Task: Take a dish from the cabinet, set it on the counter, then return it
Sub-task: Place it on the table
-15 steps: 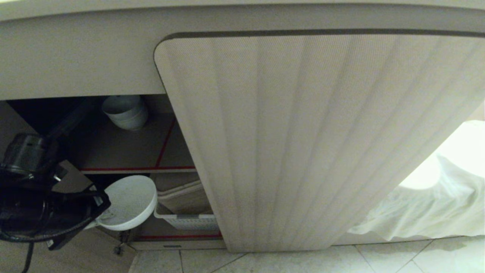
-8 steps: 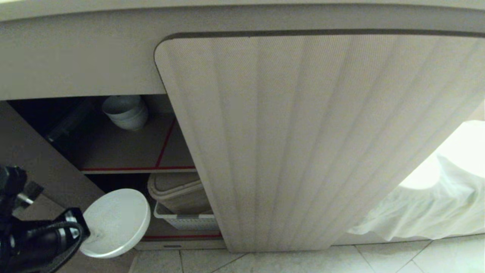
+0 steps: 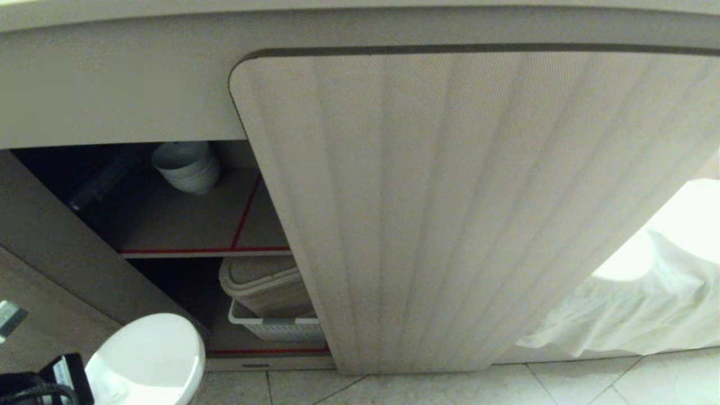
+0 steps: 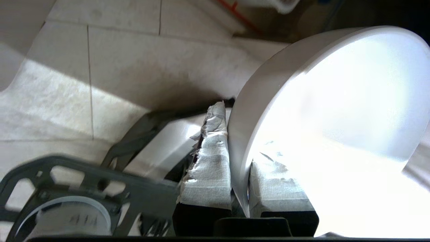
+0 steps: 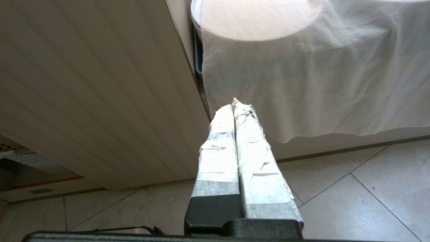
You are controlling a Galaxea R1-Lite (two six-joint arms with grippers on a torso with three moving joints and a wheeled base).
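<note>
The dish (image 3: 147, 360), a small white bowl, hangs tilted at the lower left of the head view, outside the open cabinet (image 3: 185, 225) and above the floor. My left gripper (image 4: 240, 141) is shut on its rim: one taped finger (image 4: 208, 161) presses the outer wall, the other (image 4: 278, 183) lies inside the dish (image 4: 336, 111). Only a black bit of that gripper (image 3: 59, 374) shows in the head view. My right gripper (image 5: 235, 105) is shut and empty, parked low before the fluted door (image 5: 94, 94). The counter's worktop is out of view.
A stack of white bowls (image 3: 187, 166) stands on the red-edged upper shelf (image 3: 202, 249). Below it a white basket (image 3: 275, 327) holds a beige container. The shut fluted door (image 3: 450, 197) fills the middle; a white cloth (image 3: 647, 298) hangs at the right. Tiled floor (image 3: 394, 388) lies below.
My left gripper has drawn the dish slightly up and to the left, out of the cabinet's opening, and the arm has mostly left the head view. The right gripper has not moved.
</note>
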